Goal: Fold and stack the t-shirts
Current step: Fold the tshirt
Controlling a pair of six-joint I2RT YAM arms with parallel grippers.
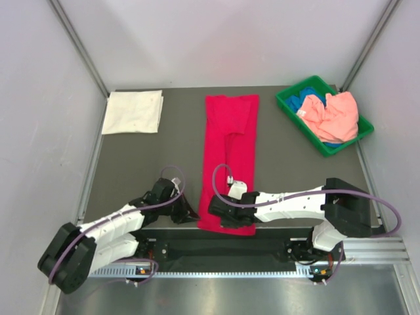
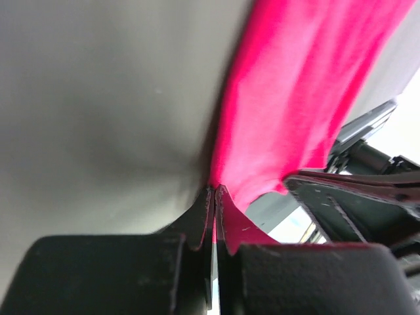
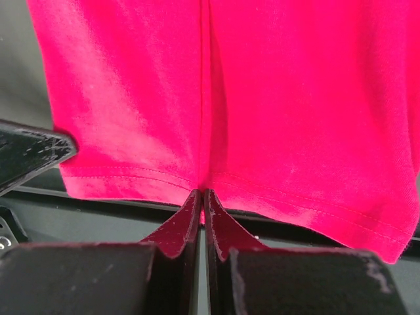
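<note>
Gripping the crimson-red t-shirt, stretched as a long folded strip down the middle of the table, at its near end. Clamping the right gripper fully shut on the hem beside a seam, that arm reaching low and leftward along the front edge. Holding the left gripper shut on the shirt's near left corner, the left arm lying low and angled inward. Resting apart at the far left corner: the white t-shirt, folded square. Sitting heaped in the green bin at far right: the salmon-pink t-shirt, mostly covering the blue t-shirt. Blurring the cloth in the left wrist view; hiding the right fingertips under the wrist from above.
</note>
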